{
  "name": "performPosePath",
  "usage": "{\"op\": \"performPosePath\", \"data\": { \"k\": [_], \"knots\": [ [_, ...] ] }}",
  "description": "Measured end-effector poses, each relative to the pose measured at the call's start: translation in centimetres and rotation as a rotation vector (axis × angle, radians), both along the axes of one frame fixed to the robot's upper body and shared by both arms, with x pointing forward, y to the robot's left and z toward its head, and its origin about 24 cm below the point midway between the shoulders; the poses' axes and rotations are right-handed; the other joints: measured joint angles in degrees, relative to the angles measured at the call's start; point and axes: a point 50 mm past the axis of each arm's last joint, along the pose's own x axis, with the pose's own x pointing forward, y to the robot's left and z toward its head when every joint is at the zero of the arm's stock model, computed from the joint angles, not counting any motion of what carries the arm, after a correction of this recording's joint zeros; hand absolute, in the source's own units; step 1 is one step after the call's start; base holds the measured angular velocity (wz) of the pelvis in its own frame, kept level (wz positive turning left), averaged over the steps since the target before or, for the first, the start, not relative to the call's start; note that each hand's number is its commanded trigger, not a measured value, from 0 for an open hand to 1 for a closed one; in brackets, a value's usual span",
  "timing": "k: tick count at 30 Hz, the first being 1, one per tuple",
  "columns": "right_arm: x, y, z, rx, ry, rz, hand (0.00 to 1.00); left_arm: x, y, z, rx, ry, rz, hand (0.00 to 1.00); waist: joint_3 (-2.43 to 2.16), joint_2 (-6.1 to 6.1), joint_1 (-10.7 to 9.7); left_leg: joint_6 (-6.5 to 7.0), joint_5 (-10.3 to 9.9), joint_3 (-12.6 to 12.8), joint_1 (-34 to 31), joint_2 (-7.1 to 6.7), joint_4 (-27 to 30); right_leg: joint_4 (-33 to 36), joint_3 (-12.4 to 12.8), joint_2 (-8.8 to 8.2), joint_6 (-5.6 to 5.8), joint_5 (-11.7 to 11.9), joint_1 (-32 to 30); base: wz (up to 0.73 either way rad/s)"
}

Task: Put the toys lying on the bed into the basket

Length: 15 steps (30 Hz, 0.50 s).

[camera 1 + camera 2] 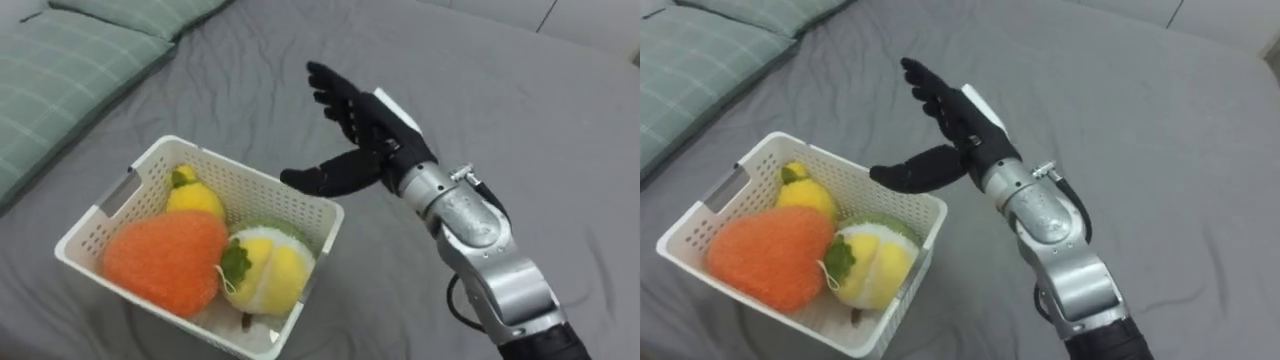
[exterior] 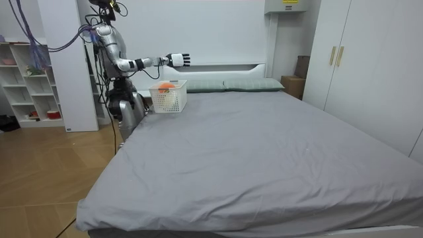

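Observation:
A white plastic basket (image 1: 118, 206) (image 1: 723, 198) rests on the grey bed sheet and holds three plush toys: an orange strawberry (image 1: 163, 260) (image 1: 768, 255), a small yellow fruit (image 1: 193, 197) (image 1: 803, 192) and a yellow-and-white fruit with a green leaf (image 1: 266, 275) (image 1: 872, 268). My right hand (image 1: 358, 135) (image 1: 952, 125) hovers just above and beyond the basket's far right corner, fingers spread and empty, thumb pointing toward the basket. In the room view the basket (image 2: 168, 97) sits near the bed's head end, with my right hand (image 2: 178, 60) above it.
Green checked pillows (image 1: 70, 75) (image 2: 231, 84) lie at the head of the bed. Grey sheet (image 1: 480, 110) stretches wide beyond the hand. I stand at the bedside by the room view's left, near a white shelf unit (image 2: 30, 82). White wardrobes (image 2: 357, 59) line the far side.

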Motion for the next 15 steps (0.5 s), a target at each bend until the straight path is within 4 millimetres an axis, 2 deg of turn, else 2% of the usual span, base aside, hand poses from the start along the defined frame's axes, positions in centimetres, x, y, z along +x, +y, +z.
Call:
{"op": "performPosePath", "data": {
  "k": [4, 7, 11, 15],
  "knots": [
    [-0.1, -1.5, 0.3, 0.051, -0.020, -0.081, 0.00, -1.5, 0.0, -0.2, -0.007, 0.010, 0.026, 0.00, -0.14, 0.01, -1.8, -0.13, -0.1, 1.1, 0.4, 0.37, -0.2, 0.1, 1.4, 0.56, -0.15, 0.1, 0.1, -0.16],
    [-0.7, -3.2, 0.1, 0.112, -0.015, -0.170, 0.00, -3.0, 0.1, -0.3, -0.006, 0.039, 0.035, 0.00, -0.26, -0.19, -4.0, -0.14, -0.2, 1.2, 0.7, 0.44, -0.2, 0.1, 1.6, 0.71, -0.16, 0.1, 0.2, -0.03],
    [-1.5, -6.4, -0.5, 0.189, -0.017, -0.360, 0.00, -3.9, 0.3, -0.3, -0.002, 0.042, 0.052, 0.00, -0.06, 0.00, -5.9, -0.12, -0.2, 1.7, 0.9, 0.48, -0.2, 0.1, 2.2, 0.78, -0.18, 0.1, 0.2, -0.04],
    [-2.9, -9.5, -1.7, 0.225, 0.014, -0.537, 0.00, -4.6, 0.3, -0.3, -0.002, 0.048, 0.081, 0.00, 0.22, 0.43, -8.6, -0.05, -0.3, 2.6, 1.1, 0.58, -0.5, 0.1, 2.9, 0.70, -0.19, 0.1, 0.1, -0.09]
  ]
}}
